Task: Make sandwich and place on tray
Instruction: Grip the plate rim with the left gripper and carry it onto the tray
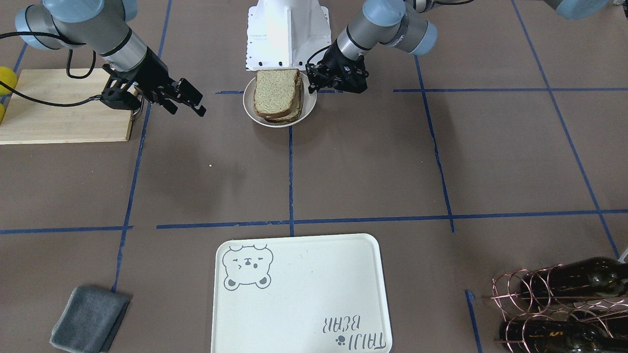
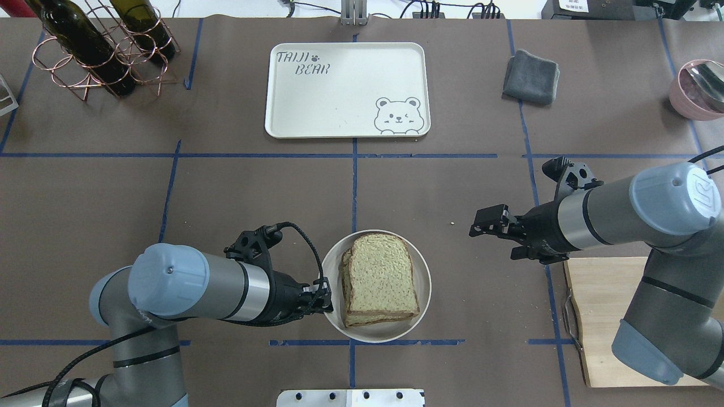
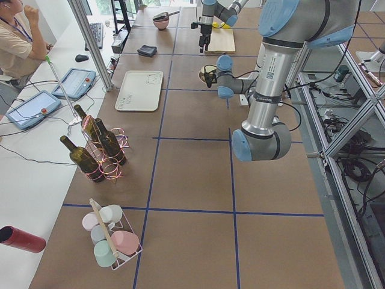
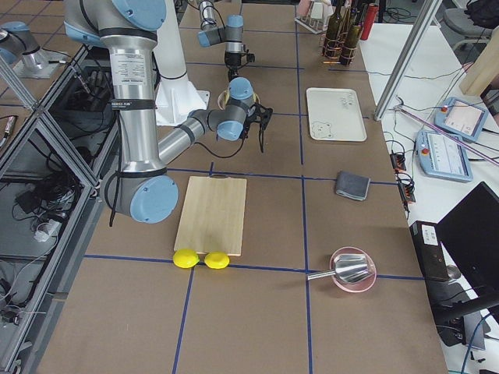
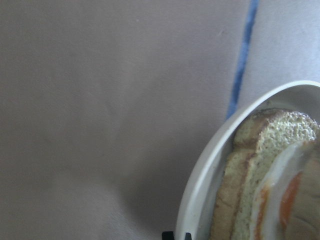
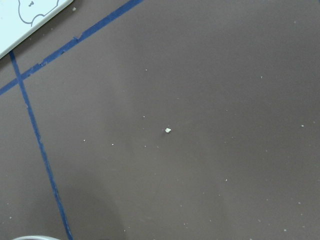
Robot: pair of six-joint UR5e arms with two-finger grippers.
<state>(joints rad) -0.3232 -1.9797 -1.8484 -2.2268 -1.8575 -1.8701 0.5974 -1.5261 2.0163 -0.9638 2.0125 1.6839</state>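
Observation:
The sandwich lies on a small round white plate near the robot's base: two speckled slices stacked. In the left wrist view the egg shows between the slices of the sandwich. My left gripper holds the plate above the table by its left rim, jaws almost together on the rim. My right gripper is open and empty, hovering over bare table right of the plate. The tray lies at the table's far side with nothing on it.
A wooden cutting board lies under my right arm, with two lemons at its end. A grey cloth and a pink bowl sit far right. A wire rack with wine bottles stands far left.

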